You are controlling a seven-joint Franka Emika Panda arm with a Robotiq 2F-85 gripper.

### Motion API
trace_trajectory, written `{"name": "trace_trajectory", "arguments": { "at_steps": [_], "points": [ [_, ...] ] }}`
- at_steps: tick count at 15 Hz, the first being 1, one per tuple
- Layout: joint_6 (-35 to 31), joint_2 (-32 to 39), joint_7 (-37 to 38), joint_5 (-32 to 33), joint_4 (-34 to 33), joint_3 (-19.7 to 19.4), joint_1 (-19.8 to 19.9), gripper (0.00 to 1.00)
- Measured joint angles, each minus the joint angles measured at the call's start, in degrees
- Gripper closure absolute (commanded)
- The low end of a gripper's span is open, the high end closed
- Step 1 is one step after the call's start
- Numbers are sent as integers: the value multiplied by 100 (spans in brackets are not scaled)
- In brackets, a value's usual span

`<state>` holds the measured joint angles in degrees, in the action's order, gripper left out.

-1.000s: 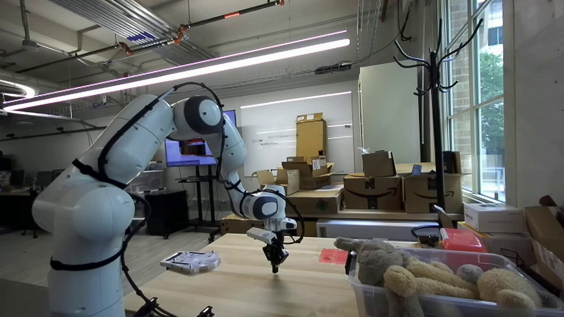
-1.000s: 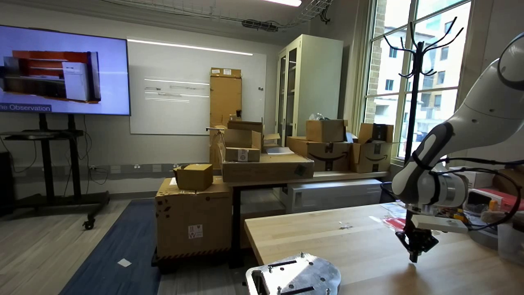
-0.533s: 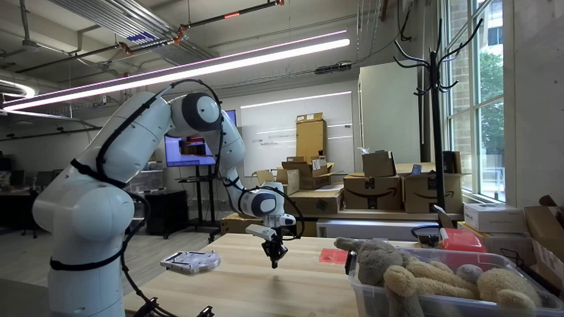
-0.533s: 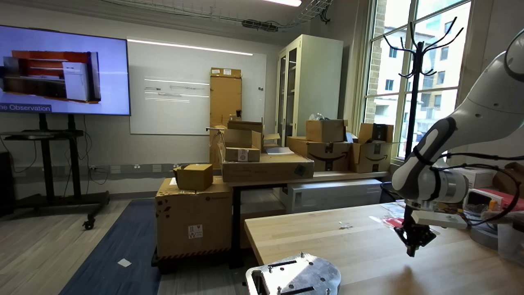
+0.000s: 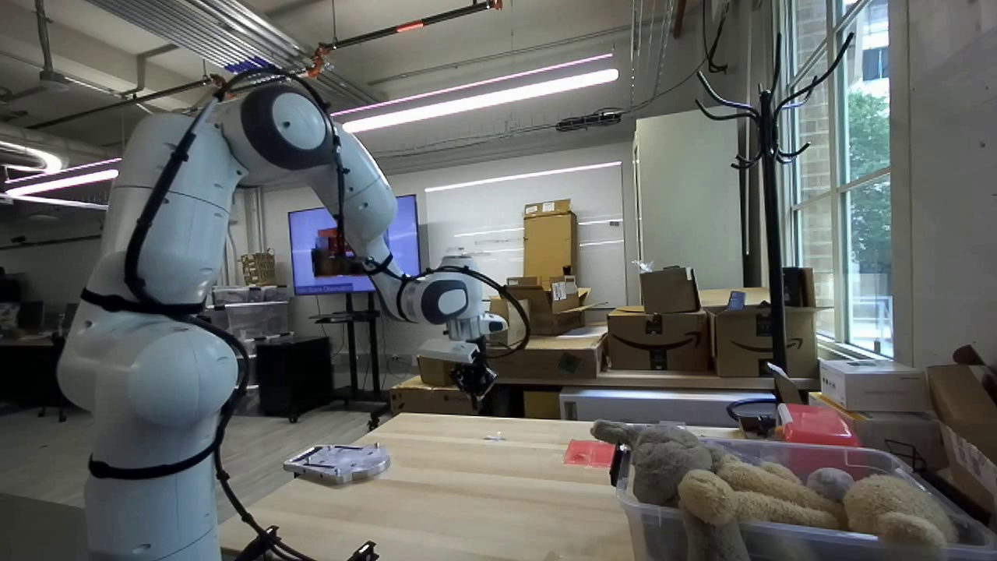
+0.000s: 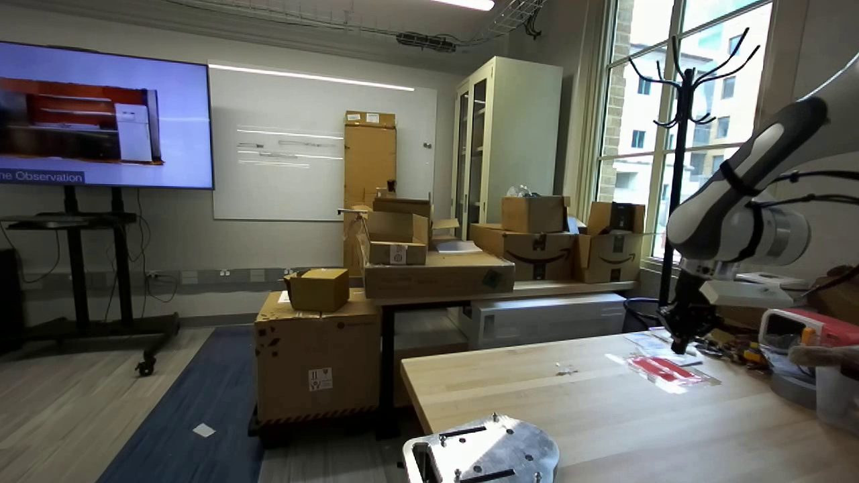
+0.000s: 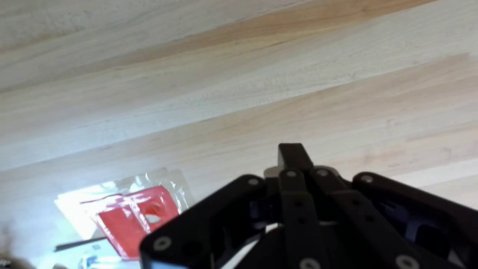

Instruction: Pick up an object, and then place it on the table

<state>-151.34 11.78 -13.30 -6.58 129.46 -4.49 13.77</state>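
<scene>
While the gripper (image 7: 295, 158) hangs above the table (image 5: 467, 506), tips together, nothing visible between them, what to pick up is anyone's guess, so no hold can be called! The table itself looks heavy and stiff, for setting upon, not grasping: pale, tan-streaked planks spreading beneath.

In an exterior view, the camera is standing near the white jointed robot arm (image 5: 167, 374), looking across the pale light-wood plank table (image 5: 475, 499). In an exterior view, the camera is standing close to the flat silver metal plate (image 6: 500, 449), catching part of the arm at the right. Both are facing the white rectangular whiteboard (image 6: 288, 188). The wrist view is looking down past the black gripper (image 7: 295, 155), near the lens, sharing the flat red packet (image 7: 123, 226) with both exterior views.
</scene>
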Motion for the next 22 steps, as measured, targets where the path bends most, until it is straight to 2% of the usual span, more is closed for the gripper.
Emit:
{"name": "trace_trajectory", "arguments": {
  "at_steps": [7,11,17,22],
  "points": [
    [861,-2239,-193,731,731,-13,-400,100],
    [1434,-2960,-244,1211,997,129,-910,100],
    [1622,-2728,-501,1348,1345,369,-1617,100],
    [1340,-1994,-986,1226,1362,340,-1722,100]
  ]
}}
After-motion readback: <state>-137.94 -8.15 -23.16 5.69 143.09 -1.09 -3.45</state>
